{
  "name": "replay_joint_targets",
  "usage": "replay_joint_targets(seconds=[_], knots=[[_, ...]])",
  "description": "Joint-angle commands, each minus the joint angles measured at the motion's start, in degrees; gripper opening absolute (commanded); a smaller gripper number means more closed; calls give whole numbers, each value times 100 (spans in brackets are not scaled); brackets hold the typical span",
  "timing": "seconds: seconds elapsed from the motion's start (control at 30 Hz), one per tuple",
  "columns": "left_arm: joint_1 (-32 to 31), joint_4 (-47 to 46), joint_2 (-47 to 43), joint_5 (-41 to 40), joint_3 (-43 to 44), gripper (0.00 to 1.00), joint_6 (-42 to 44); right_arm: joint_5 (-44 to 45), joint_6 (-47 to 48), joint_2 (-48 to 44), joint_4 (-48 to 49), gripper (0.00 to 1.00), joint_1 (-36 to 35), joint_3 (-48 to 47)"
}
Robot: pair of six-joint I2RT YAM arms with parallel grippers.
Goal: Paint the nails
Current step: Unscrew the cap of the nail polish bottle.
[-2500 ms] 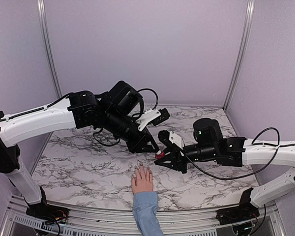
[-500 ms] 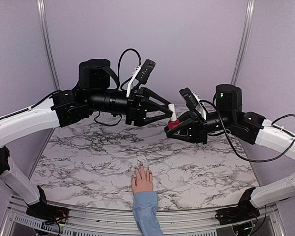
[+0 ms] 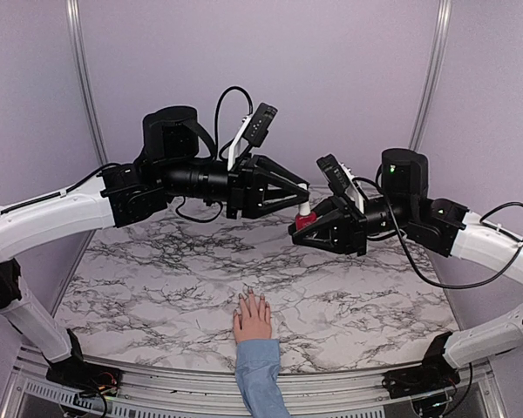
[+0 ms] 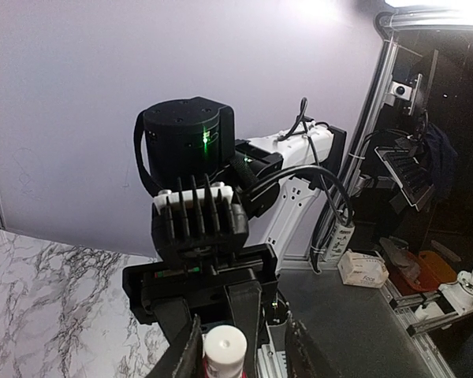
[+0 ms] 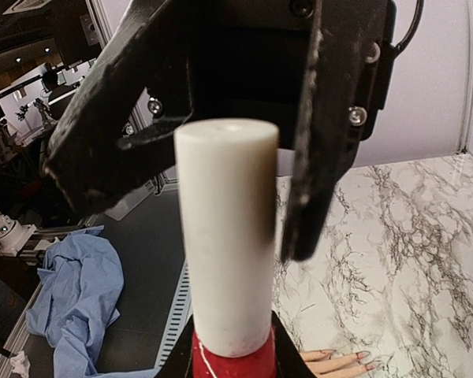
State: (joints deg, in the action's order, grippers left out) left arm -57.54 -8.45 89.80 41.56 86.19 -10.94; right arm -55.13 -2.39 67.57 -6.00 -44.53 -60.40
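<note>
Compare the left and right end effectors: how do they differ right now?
The right end effector is shut on the red bottle; the left end effector is open, fingers either side of the white cap, a gap showing. The left one points right, the right one left. Both hang well above the table.

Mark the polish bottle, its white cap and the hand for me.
Polish bottle [image 3: 306, 223]: top external view, on its red body.
White cap [image 5: 227, 236]: right wrist view, middle of its side.
Hand [image 3: 253, 319]: top external view, back of the hand.
</note>
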Motion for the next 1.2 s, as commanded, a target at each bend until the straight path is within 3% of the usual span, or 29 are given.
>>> replay_joint_targets(seconds=[0.0,0.37,1.17], knots=[[2,-271,95,180,-29,37,-57,-13,-120,28,295,0,-47,-253],[6,-225,130,2,-10,1,-110,515,-298,-18,520,0,-15,-200],[-3,-87,297,-2332,-85,0,-6,2483,-242,498,361,0,272,-640]])
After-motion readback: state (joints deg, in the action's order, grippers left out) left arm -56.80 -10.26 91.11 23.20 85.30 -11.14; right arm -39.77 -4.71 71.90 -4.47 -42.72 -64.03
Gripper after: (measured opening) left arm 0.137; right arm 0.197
